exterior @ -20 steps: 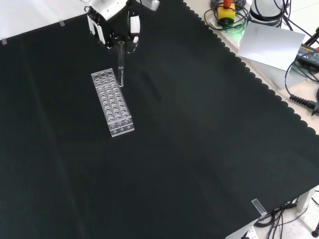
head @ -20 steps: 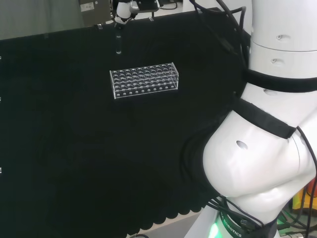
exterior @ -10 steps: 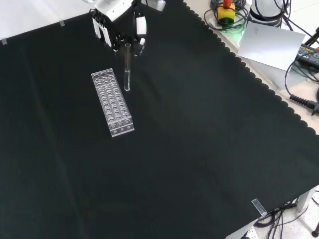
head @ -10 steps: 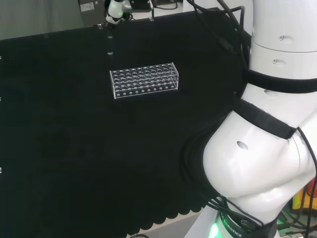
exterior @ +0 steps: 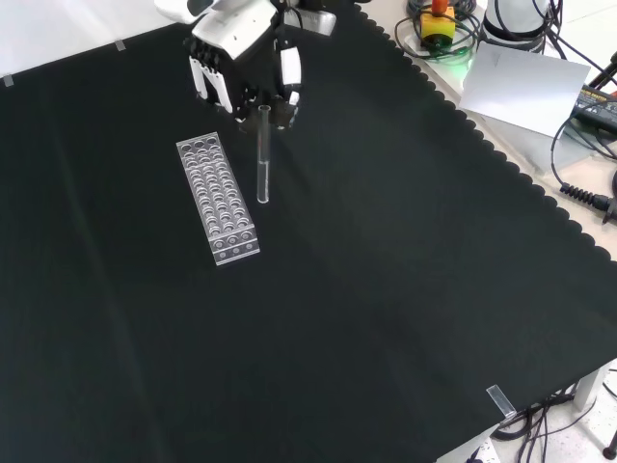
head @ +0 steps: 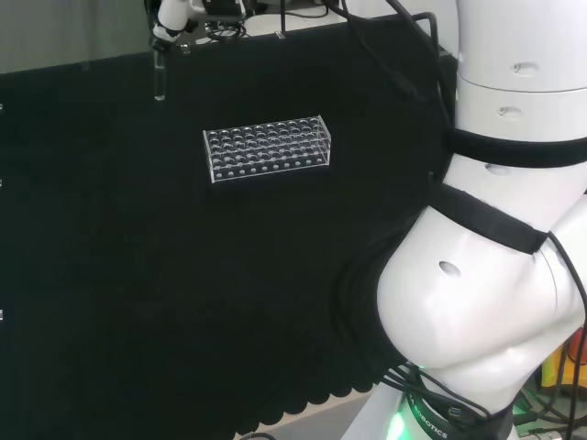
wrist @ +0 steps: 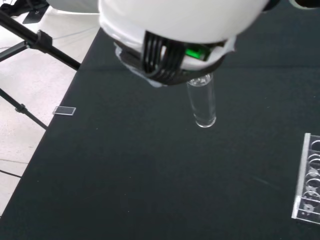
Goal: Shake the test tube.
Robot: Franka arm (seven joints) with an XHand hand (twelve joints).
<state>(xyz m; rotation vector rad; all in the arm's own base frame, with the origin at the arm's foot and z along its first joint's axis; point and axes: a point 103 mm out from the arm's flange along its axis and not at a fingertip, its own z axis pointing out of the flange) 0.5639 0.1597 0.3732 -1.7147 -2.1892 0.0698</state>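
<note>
tube (exterior: 262,159) pinched at its top by hand (exterior: 246,60); hung upright, clear of rack (exterior: 218,199), for shaking room

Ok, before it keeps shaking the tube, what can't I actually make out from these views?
- Tube contents: the test tube is clear glass against black cloth; in the front and wrist views, liquid cannot be told.
- Grip contact: in the front view the hand covers the tube's top; in the wrist view a blurred white part hides it.
- Hand in the head view: cut off by the top edge.
</note>
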